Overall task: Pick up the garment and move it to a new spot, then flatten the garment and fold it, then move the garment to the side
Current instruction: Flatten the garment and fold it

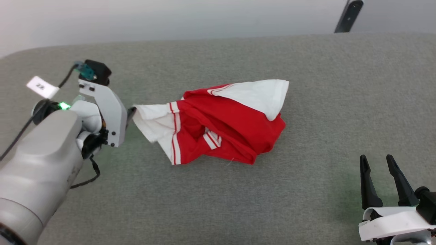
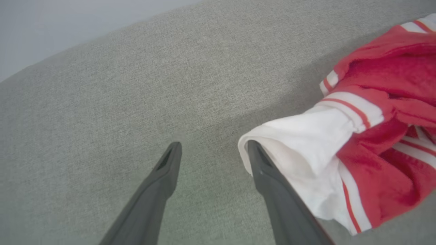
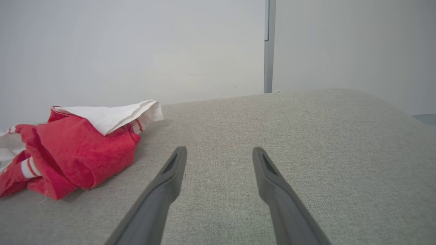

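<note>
Garment (image 1: 235,126) lies crumpled at the middle of the grey surface (image 1: 323,68), left gripper (image 2: 214,145) open with one finger (image 2: 269,180) touching its white sleeve (image 2: 306,136), right gripper (image 3: 219,150) open well apart; you should take opposite edges and draw them outward evenly.

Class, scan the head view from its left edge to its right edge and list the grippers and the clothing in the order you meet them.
left gripper → garment → right gripper
</note>
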